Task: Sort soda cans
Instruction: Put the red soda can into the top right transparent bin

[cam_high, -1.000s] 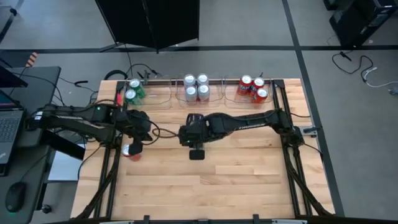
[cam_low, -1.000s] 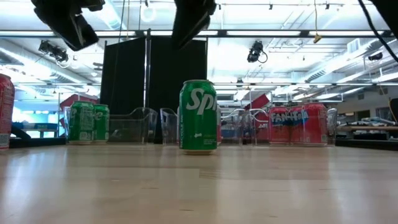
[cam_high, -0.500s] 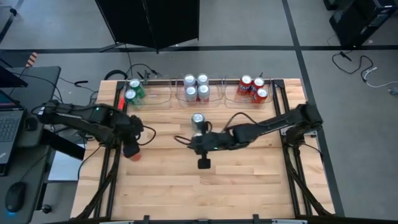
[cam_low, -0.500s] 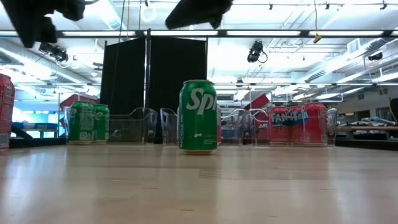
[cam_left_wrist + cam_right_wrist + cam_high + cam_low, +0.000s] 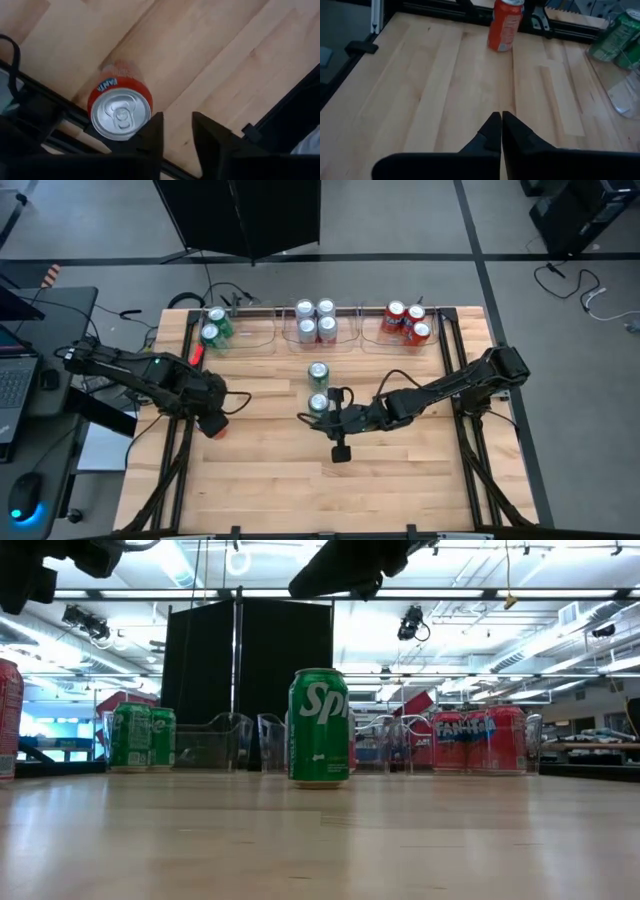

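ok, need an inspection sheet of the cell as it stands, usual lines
Surface: wooden table.
Job's things: two green cans, four silver cans and three red cans in clear trays; two loose cans mid-table, front one green; loose red can at the left edge.
Clutter: nothing seen.
Grippers: left gripper open beside the loose red can; right gripper shut over bare wood.
Cables: tangle behind the table; floor cable.
Surroundings: laptop, mouse, black screen.

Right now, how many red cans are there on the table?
4. Three red cans stand in the right-hand clear tray at the far edge; the fourth stands alone by the table's left edge.
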